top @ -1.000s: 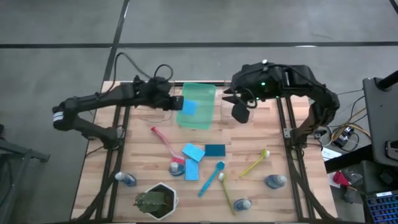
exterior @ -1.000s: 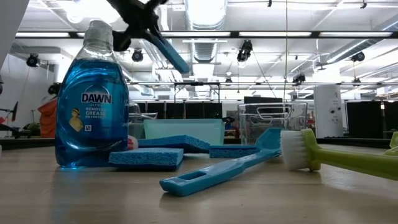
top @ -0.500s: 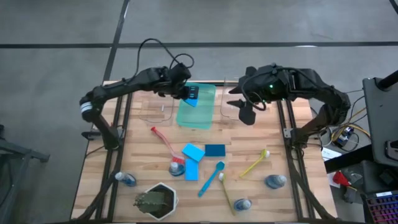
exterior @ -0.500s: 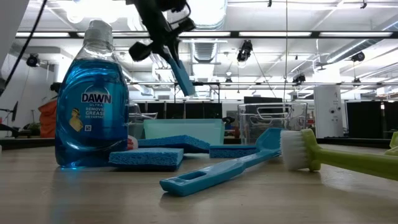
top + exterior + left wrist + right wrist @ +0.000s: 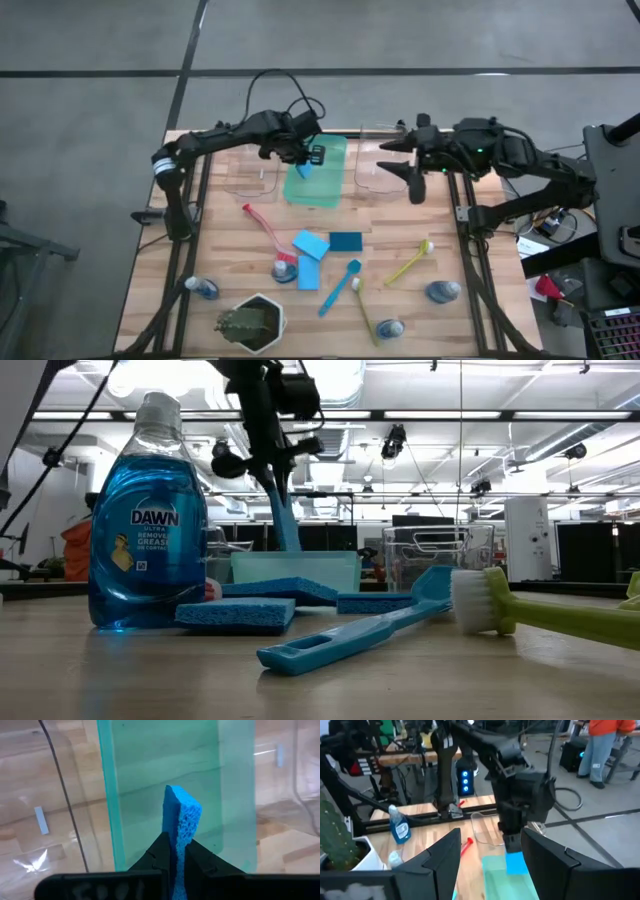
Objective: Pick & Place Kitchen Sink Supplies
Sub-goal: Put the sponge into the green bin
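My left gripper (image 5: 311,157) is shut on a flat blue sponge (image 5: 303,171) and hovers over the green tray (image 5: 330,185) at the table's far middle. In the low view the sponge (image 5: 283,510) hangs below the gripper (image 5: 268,455), above the tray (image 5: 320,568). My right gripper (image 5: 402,166) stands open with nothing between its fingers, raised over the clear bin (image 5: 380,178) to the tray's right. Lying on the table nearer the front are more blue sponges (image 5: 311,243), a red brush (image 5: 266,230), a blue brush (image 5: 340,286), a yellow-green brush (image 5: 408,262) and small blue bottles (image 5: 205,289). My left gripper pinches the sponge's two flat faces (image 5: 176,851) between its two fingers, at the sponge's upper end. The fingers come steeply from above, pointing down. The sponge hangs nearly upright below them, lifted clear, its free end (image 5: 180,802) over the tray's floor.
Clear bins (image 5: 248,172) stand on either side of the tray. A green plant in a white pot (image 5: 250,322) sits at the near left. Two more bottles (image 5: 443,291) lie near the front right. In the right wrist view a person (image 5: 602,745) stands beyond the table.
My left gripper has carried the sponge downward over the tray. It has tipped to point steeply down, so the slanting sponge now hangs nearly upright. My right gripper has drawn back toward the table's right edge.
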